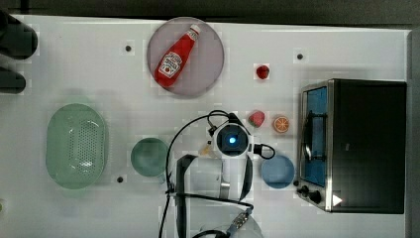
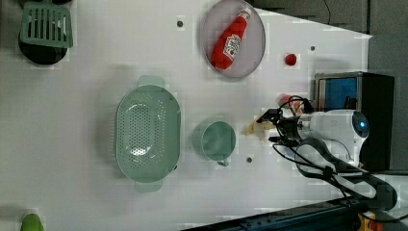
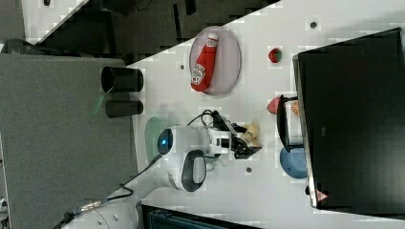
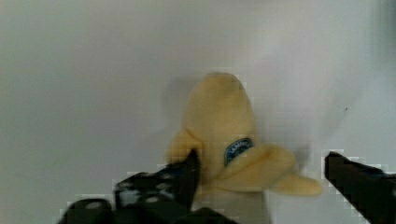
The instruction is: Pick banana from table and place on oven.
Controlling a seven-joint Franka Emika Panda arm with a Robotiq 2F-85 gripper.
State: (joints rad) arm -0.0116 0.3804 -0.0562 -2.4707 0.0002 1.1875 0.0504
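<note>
A robot arm's tool [image 4: 261, 175] hangs low over a white worktop [image 1: 89, 69], its two dark fingers [image 4: 182, 179] spread wide with the banana [image 4: 224, 135] lying between them, one finger touching or nearly touching its side, nothing gripped yet. The banana is a soft, pale cream-yellow toy with partly peeled flaps and a small blue sticker; its long axis runs away from the wrist camera. It rests near the green cup [image 1: 149, 156], well apart from the toaster oven [image 1: 366, 144] at the top view's right.
</note>
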